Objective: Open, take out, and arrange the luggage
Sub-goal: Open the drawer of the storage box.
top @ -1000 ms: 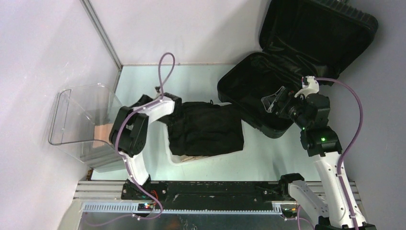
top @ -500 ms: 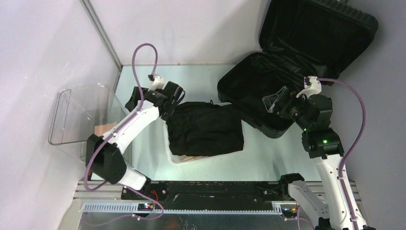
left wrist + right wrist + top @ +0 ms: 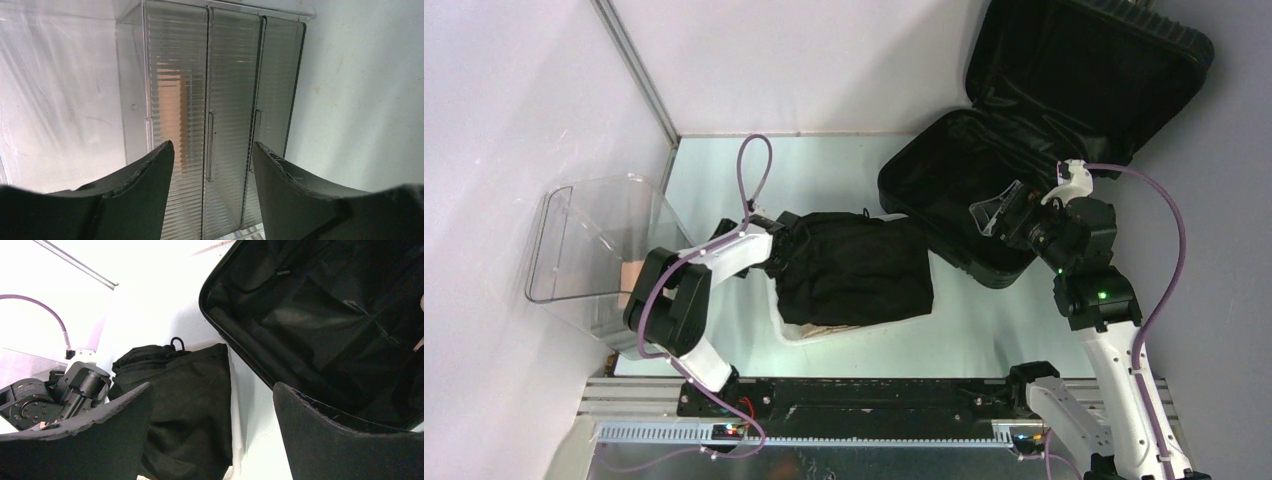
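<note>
A: Your luggage [image 3: 964, 190] sits at the far right of the table [image 3: 724, 170]. It is open, with the lid leaning back against the wall, so the lined inside faces your right arm. I judge the shell to be cleared out, though black lining on black hides a lot.

B: Agreed. Next in size, the garment [image 3: 854, 270] lies folded over the basket [image 3: 786, 330] in the middle, just beside the luggage's near left wall. I read that as the arranging step: out of the luggage and into the basket.

A: The clear bin [image 3: 584, 240] stands at the left edge with something pale inside. Your left wrist view looks straight at its ribbed wall.

B: Your right gripper [image 3: 212, 387] hovers over the luggage's near left rim, fingers wide apart with nothing between them. From there it can reach into the shell or across to the garment.

A: Your left gripper [image 3: 212, 150] is over the gap between the bin and the garment. Its fingers are apart and grip nothing. From above you can pick them out against the pale table.

B: Mind what crowds you. The basket rim and the luggage wall hem the garment in on the right, and the bin blocks the left. The purple cable [image 3: 758, 137] loops just beyond your left wrist.
</note>
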Motion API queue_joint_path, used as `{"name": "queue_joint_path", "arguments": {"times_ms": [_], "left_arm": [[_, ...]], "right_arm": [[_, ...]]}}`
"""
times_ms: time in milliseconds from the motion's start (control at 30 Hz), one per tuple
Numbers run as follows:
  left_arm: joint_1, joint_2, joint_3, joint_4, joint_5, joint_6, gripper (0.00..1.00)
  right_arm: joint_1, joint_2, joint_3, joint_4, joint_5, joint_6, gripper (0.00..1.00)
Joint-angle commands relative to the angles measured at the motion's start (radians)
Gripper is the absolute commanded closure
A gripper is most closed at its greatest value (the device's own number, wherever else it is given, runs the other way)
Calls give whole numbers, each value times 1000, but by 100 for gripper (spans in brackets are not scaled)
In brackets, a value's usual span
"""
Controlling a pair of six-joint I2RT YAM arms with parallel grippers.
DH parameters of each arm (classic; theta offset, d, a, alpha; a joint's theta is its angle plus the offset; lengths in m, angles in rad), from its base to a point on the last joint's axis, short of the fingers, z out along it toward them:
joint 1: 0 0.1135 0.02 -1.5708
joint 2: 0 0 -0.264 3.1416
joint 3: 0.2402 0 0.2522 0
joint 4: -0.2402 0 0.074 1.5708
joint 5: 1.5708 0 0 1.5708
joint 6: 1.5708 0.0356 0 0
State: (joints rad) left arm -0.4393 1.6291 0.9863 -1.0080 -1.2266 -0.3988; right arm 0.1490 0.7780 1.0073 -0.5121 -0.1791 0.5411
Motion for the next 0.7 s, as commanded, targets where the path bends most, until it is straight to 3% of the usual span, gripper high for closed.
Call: {"name": "queue_joint_path", "arguments": {"times_ms": [0, 167, 667], "left_arm": [[15, 4, 10, 39, -45, 1, 34], [19, 72, 13, -25, -143, -73, 35], [102, 98, 16, -43, -160, -90, 50]], "right_arm": [[5, -2, 45, 7, 6, 4, 10], [9, -1, 45, 14, 5, 13, 9], [11, -21, 45, 22, 4, 5, 10]]}}
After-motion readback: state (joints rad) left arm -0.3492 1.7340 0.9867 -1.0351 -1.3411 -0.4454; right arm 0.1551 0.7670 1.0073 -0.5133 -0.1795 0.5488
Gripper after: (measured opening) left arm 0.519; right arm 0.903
